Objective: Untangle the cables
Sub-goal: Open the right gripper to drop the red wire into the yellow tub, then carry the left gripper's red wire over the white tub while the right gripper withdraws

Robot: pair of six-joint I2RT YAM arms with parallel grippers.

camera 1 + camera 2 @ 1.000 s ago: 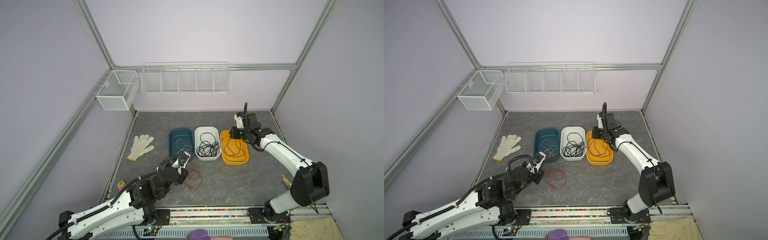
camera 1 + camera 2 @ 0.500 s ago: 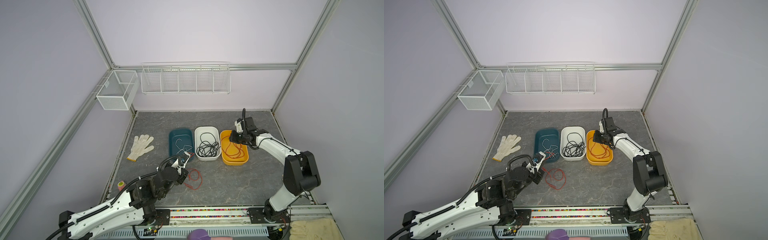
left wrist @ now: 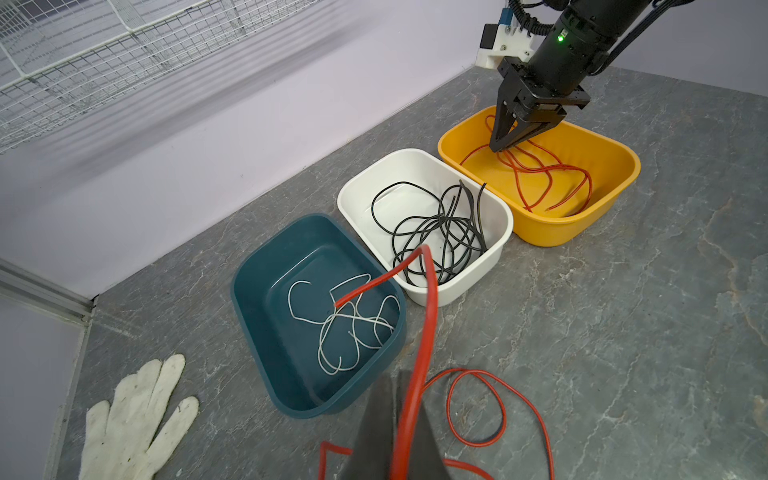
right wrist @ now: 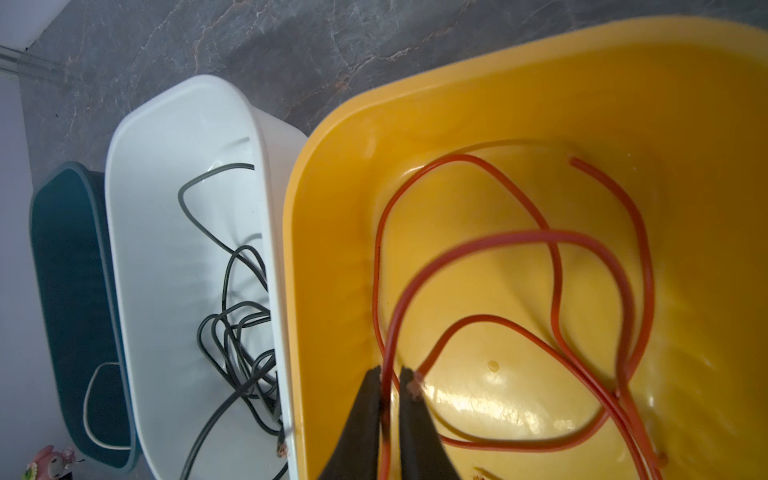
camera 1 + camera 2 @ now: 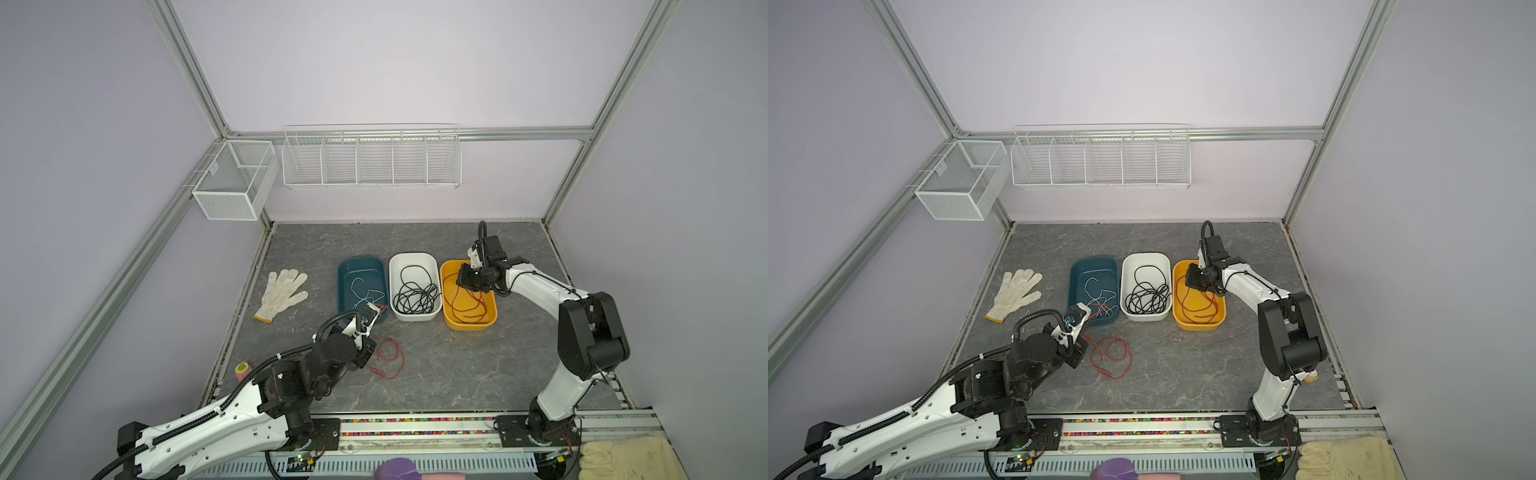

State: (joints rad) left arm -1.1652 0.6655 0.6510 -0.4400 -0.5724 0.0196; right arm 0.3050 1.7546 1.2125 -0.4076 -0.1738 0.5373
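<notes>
**Sorting by colour.**
Left gripper (image 3: pixel 397 376) clamps the loose red cable (image 3: pixel 431 299); right gripper (image 4: pixel 390 374), jaws barely parted, apparently frees a red strand (image 4: pixel 519 236) into the yellow tub (image 4: pixel 540 83).

My left arm (image 5: pixel 208 426) wears a white shell dotted with small round holes, and its joints are black motor housings (image 5: pixel 332 353). A ribbed black hose (image 5: pixel 332 321) runs along it, tied down with white zip ties. My right arm (image 5: pixel 540 286) has the same smooth white links and a bulky black elbow (image 5: pixel 590 336). It ends in a black base plate (image 5: pixel 511 430) studded with bolts. My fingers (image 3: pixel 374 436) are matte black tapering wedges. A green light (image 3: pixel 560 38) glows on my right wrist housing, beside a white printed bracket (image 3: pixel 505 45).
</notes>
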